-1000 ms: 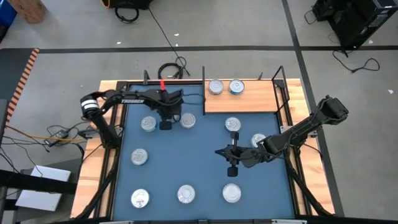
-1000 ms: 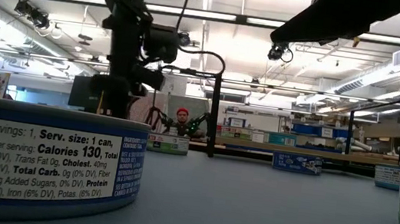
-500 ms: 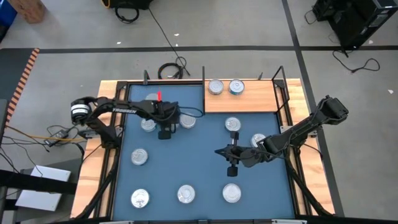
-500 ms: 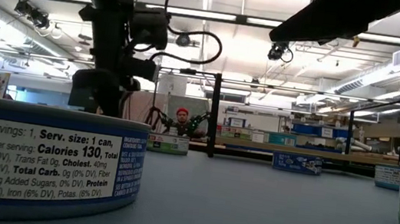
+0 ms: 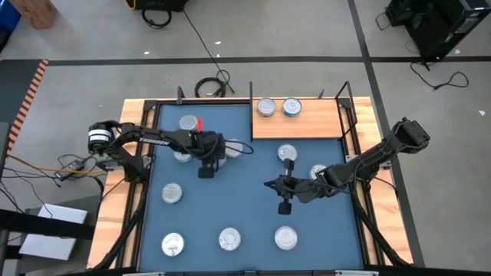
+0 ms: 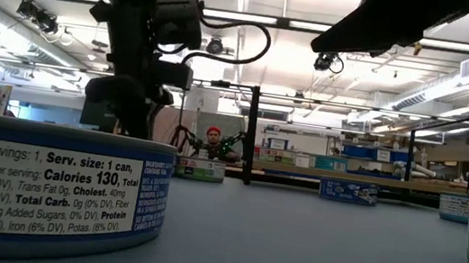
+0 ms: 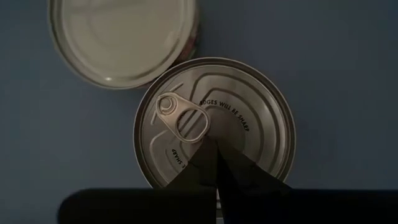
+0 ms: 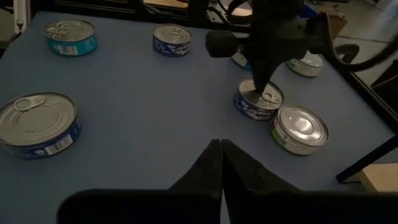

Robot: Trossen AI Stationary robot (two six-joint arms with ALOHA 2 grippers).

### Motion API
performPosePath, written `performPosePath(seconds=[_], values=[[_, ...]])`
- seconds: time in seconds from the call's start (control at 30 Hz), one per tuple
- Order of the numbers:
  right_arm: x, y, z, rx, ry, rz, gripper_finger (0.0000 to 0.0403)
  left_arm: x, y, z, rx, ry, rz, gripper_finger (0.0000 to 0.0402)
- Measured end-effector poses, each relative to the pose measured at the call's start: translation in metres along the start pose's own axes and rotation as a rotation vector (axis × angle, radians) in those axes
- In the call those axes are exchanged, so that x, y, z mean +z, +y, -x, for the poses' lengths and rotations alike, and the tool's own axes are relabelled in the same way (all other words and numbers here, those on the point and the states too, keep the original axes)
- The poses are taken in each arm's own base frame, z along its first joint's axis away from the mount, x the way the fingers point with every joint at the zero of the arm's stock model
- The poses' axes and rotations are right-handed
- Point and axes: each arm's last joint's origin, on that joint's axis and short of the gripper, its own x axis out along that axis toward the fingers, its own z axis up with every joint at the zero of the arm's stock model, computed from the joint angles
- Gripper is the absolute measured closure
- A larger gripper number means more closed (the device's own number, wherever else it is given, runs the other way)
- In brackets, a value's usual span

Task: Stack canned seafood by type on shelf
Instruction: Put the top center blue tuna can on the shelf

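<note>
Left gripper (image 5: 205,170), jaws pressed shut and holding nothing, hangs tip-down over a short round silver-lidded tin with a pull ring (image 7: 214,121) at about 11 o'clock on the large blue mat (image 5: 230,199). The closed tips sit right over the lid by the ring, contact not certain; probably lining up before opening to grab. Lid embossing reads "EDGES WILL BE SHARP". A second plain-lidded tin (image 7: 123,38) lies just beside it, so there is little room for the jaws on that side.

Right gripper (image 5: 284,207), jaws closed and empty, waits above mid-mat toward 3 o'clock, likely kept clear of the left arm's work.

The light-brown wooden shelf board (image 5: 322,123) is at 1 o'clock with two silver tins (image 5: 266,107) side by side at its back edge; types not readable from above. Other tins are scattered on the mat, so sorting looks at an early stage.

The nearest tin in the low view (image 6: 50,189) shows "Calories 130", "Serv. size: 1 can", "Total Carb." No brand legible.
</note>
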Motion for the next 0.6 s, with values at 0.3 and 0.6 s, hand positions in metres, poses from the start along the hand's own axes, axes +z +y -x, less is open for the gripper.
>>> performPosePath(seconds=[0.3,0.6], values=[[0.005,-0.005,-0.003,-0.011,-0.036,-0.043,0.0373,0.002,-0.015,0.002,-0.022,0.006,-0.020,0.0402],[0.006,-0.007,-0.006,0.050,-0.026,-0.048,0.0396,0.001,-0.026,0.012,-0.037,0.052,-0.060,0.0397]])
